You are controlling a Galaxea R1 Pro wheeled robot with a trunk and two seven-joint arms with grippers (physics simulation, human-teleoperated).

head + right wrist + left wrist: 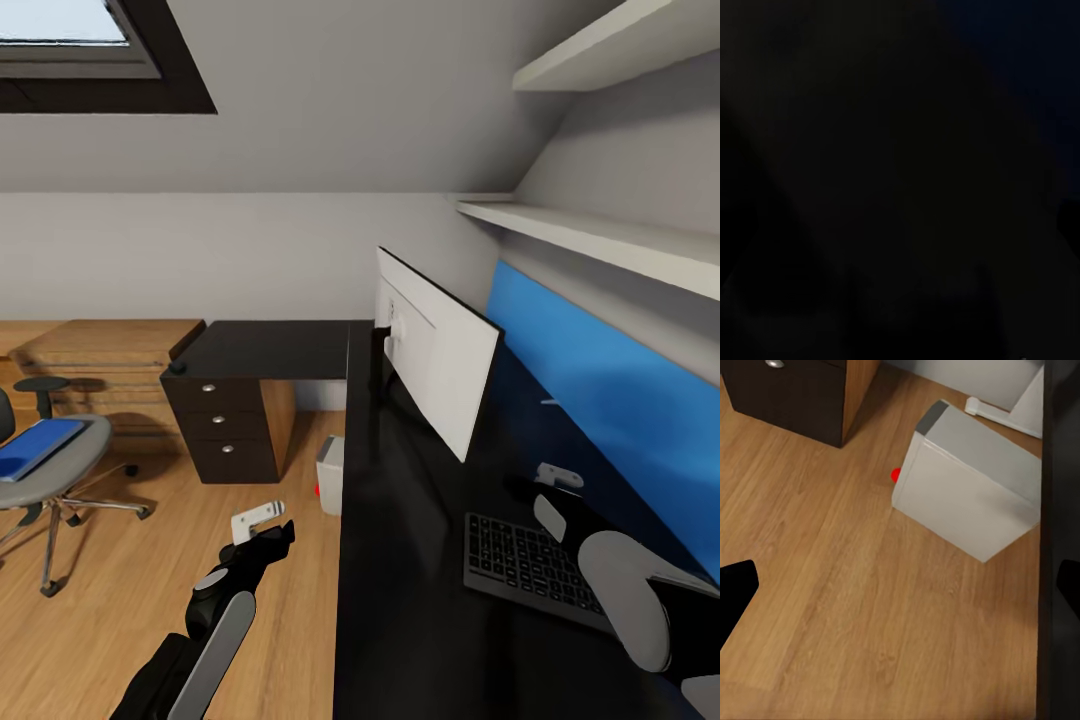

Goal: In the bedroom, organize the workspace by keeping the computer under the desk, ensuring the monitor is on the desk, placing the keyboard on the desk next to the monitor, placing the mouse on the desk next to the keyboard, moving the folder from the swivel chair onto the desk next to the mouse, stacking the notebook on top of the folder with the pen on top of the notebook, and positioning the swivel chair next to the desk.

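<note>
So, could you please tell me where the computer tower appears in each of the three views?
Head view: the computer stands on the floor at the desk edge, partly hidden by it.
Left wrist view: the computer is large, beside the desk edge.
Right wrist view: too dark to tell.
Shared landmark: the drawer unit.

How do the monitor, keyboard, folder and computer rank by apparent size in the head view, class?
1. monitor, clearly largest.
2. keyboard, partly hidden by the right arm.
3. folder, smaller, though it lies farther off.
4. computer, smallest, mostly hidden by the desk.
</note>
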